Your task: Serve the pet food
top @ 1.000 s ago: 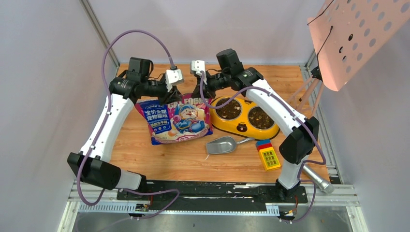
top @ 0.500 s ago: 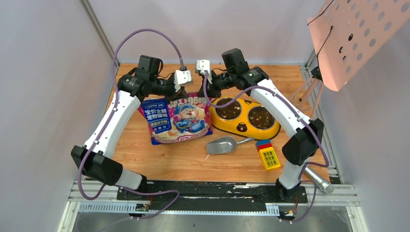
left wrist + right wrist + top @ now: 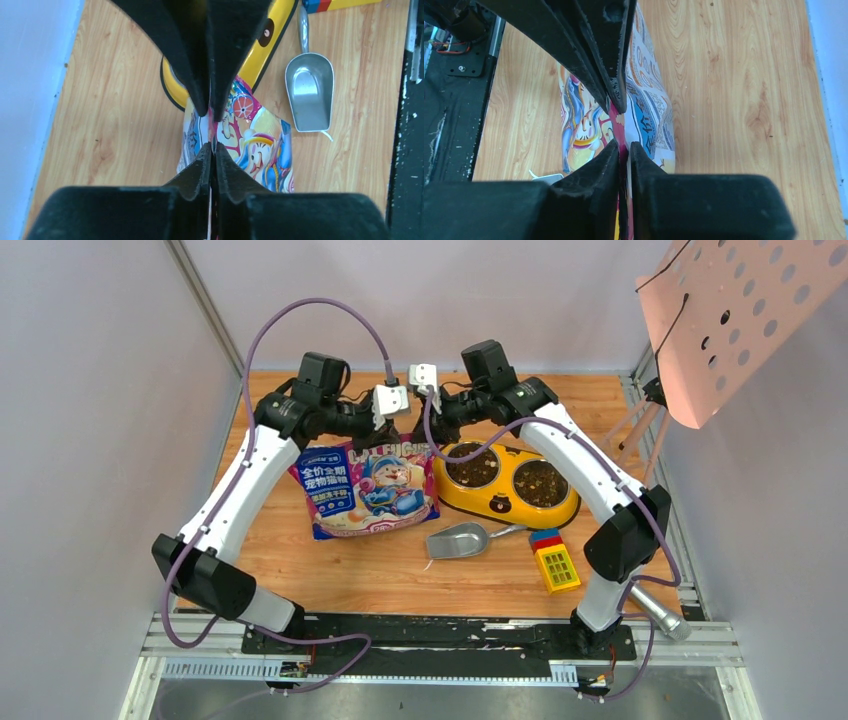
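1. Table (image 3: 330,575): a wooden top, and everything sits on it between your two arms.
2. Arms: over the last second you swung the left arm rightward and raised its elbow. The right arm barely shifted. The two wrists now hang just beside each other over the top edge of the bag (image 3: 365,490).
3. Bag: it stands upright at centre-left, with its right side just beside the feeder (image 3: 455,502). As the two grips closed in, the top edge bunched and lifted, and the lettering there is now puckered.
4. Feeder: yellow with two bowls. Both show a dark brown fill, but it is too small to tell whether that is pellets.
5. Scoop (image 3: 458,540): it lies open side up on the near side of the feeder, and nothing is touching it.
6. Left gripper (image 3: 211,131): the fingers (image 3: 197,80) are pressed almost together, with the thin top edge of the bag pinched between them.
7. Right gripper (image 3: 621,131): it has the same pinch on the same edge, with only the foil keeping the jaws apart.
8. Pet food: none shows loose on the wood, so it is presumably in the bag. I cannot tell whether the bag's mouth is open. Two grips this close together suit tearing or parting the top. My read is that you are on the opening step and pouring is still to come.
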